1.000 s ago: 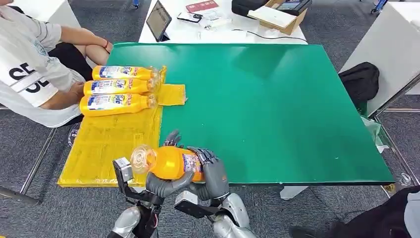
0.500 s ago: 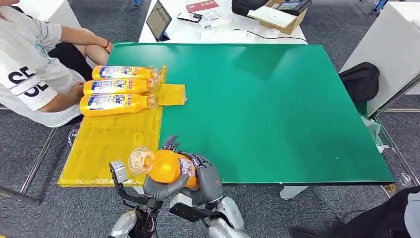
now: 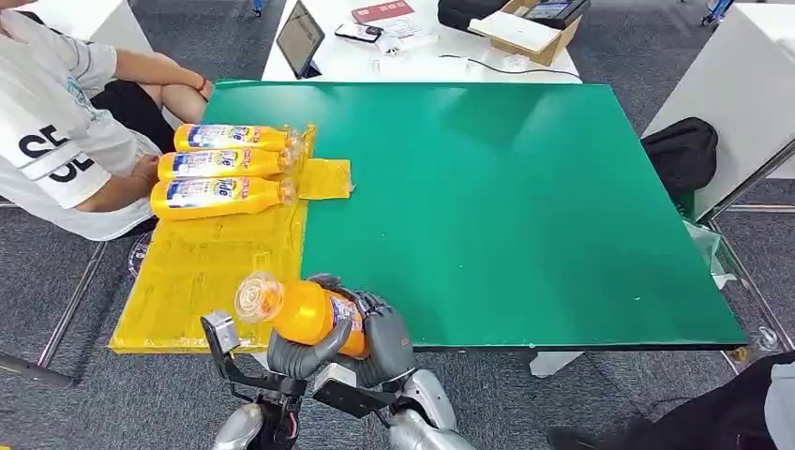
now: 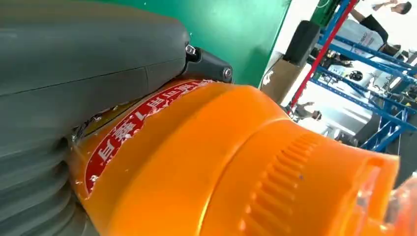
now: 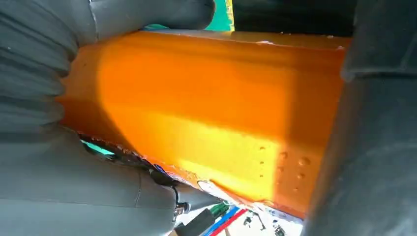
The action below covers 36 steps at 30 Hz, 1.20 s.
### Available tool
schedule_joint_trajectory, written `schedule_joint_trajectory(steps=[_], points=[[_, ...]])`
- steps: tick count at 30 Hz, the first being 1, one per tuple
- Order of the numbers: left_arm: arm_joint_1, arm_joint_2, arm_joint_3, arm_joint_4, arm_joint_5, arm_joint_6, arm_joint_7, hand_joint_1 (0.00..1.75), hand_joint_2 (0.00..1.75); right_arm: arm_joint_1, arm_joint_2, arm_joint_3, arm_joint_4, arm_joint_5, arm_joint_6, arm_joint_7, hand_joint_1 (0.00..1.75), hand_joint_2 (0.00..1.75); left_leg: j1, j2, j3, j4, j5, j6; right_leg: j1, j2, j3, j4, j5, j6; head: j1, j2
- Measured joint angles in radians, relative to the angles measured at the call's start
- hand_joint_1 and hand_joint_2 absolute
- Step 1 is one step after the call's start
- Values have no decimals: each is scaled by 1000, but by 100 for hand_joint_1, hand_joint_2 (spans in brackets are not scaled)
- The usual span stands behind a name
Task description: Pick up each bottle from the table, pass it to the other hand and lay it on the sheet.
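Bottom centre of the head view: both hands wrapped around one orange bottle (image 3: 305, 312), over the table's near edge.
Left hand (image 3: 298, 352) grips it from below, right hand (image 3: 380, 333) clasps the base end; clear cap points to frame left, toward the yellow sheet (image 3: 202, 272). Three more bottles (image 3: 225, 167) lie side by side on the sheet's upper part, on the green table (image 3: 506, 197).
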Motion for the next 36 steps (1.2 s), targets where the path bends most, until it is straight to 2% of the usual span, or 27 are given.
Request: schedule_joint_trajectory(steps=[19, 20, 21, 22, 23, 30, 36], points=[[3, -15, 1, -7, -15, 68, -29, 175, 175, -12, -1, 30, 5, -21, 11, 16, 175, 175, 0, 0, 0, 0, 0, 0, 0, 0, 0, 0, 0, 0, 0, 0], [4, -16, 1, -8, -15, 70, -30, 175, 175, -14, -1, 33, 5, -22, 14, 16, 124, 175, 0, 0, 0, 0, 0, 0, 0, 0, 0, 0, 0, 0, 0, 0], [4, -16, 1, -9, -15, 71, -31, 175, 175, -15, -1, 34, 6, -22, 15, 17, 0, 175, 0, 0, 0, 0, 0, 0, 0, 0, 0, 0, 0, 0, 0, 0], [4, -16, 1, -9, -15, 72, -31, 175, 175, -15, -1, 35, 6, -23, 17, 17, 0, 175, 0, 0, 0, 0, 0, 0, 0, 0, 0, 0, 0, 0, 0, 0], [4, -16, 1, -9, -15, 73, -31, 175, 175, -16, -1, 36, 7, -24, 17, 17, 0, 0, 0, 0, 0, 0, 0, 0, 0, 0, 0, 0, 0, 0, 0, 0], [-4, -15, 18, -19, -28, 147, -50, 175, 175, -13, -3, 68, 13, -83, 97, 32, 0, 0, 0, 0, 0, 0, 0, 0, 0, 0, 0, 0, 0, 0, 0, 0], [-29, -9, 68, -49, -141, 317, -109, 175, 175, -2, -12, 73, -11, -134, 134, 35, 0, 0, 0, 0, 0, 0, 0, 0, 0, 0, 0, 0, 0, 0, 0, 0]])
